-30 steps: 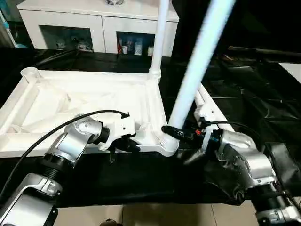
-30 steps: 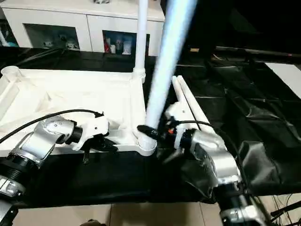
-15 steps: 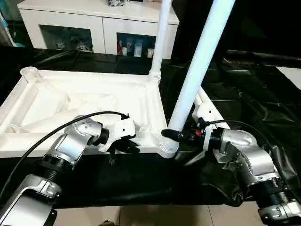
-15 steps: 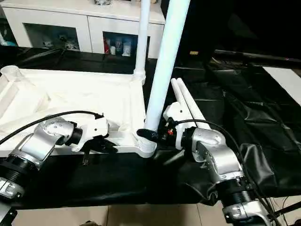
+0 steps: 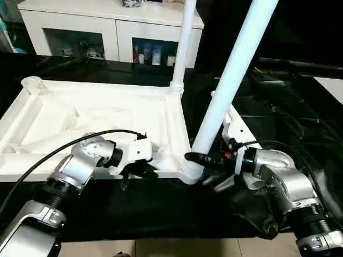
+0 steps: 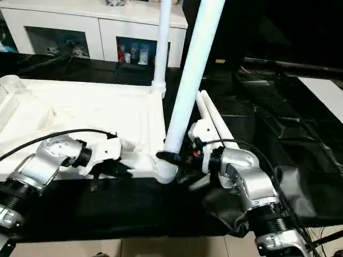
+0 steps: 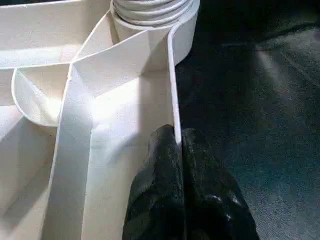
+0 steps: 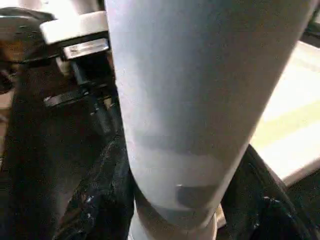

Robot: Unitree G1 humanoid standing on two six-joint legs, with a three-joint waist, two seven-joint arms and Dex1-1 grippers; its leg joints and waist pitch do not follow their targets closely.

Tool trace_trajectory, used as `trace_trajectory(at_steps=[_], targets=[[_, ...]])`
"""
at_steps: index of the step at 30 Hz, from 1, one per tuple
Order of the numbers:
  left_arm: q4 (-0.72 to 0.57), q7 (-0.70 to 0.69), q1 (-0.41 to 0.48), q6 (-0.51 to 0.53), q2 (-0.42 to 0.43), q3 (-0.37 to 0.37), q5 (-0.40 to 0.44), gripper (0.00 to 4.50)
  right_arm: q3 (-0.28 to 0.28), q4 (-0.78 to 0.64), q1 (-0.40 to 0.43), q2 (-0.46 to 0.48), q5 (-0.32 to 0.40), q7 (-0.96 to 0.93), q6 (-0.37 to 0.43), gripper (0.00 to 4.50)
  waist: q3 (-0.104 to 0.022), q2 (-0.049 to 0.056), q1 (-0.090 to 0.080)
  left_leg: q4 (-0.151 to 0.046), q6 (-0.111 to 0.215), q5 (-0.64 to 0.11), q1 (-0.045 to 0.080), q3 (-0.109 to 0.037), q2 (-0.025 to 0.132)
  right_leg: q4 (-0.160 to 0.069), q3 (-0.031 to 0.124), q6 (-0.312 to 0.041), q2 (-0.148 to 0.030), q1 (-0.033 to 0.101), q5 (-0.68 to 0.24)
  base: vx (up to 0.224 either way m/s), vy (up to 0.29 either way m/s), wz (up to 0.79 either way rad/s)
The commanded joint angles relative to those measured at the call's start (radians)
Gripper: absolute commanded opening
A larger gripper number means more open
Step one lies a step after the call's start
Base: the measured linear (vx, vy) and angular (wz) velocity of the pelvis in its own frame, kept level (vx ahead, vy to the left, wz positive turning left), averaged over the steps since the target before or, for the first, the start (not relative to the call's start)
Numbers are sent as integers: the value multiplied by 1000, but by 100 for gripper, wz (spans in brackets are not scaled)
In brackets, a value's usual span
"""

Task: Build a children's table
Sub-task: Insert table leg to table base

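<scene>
right end effector (image 5: pixel 197 158) is clamped round the base of a white leg (image 5: pixel 231 69) sitting in the near corner socket of the upturned tabletop (image 5: pixel 96 115) on the black-covered table (image 5: pixel 278 107). that leg leans right, so i reckon it could jam if pushed crooked. left end effector (image 7: pixel 179 145) is pinched shut on the top's near rim.
</scene>
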Motion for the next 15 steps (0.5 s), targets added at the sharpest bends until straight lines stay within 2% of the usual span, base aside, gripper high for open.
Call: trace_trajectory(at_steps=[1,4,11,15], targets=[[-36,-64,-10,-41,3,-27,-22,0,95,98,80,-34,-52,59,51,183,-37,24,-5,-84,-34,-305,32,-50,93,-72,66,-232,-108,8,-126,0,0,0],[-43,-99,-14,-51,8,-31,-37,0,107,99,82,-49,-57,103,33,183,-36,25,-3,-84,-24,-297,33,-50,94,-72,64,-242,-109,11,-127,0,0,0],[-38,-103,-19,-59,17,-31,-32,0,104,122,74,-41,-64,122,7,183,-30,26,-4,-89,-65,-411,42,-57,96,-88,67,-214,-114,0,-303,0,0,0],[-12,-71,-23,-60,19,-24,-15,0,91,171,62,-14,-86,66,-15,183,-32,26,-7,-89,-66,-399,39,-57,95,-87,68,-218,-113,-1,-281,0,0,0]])
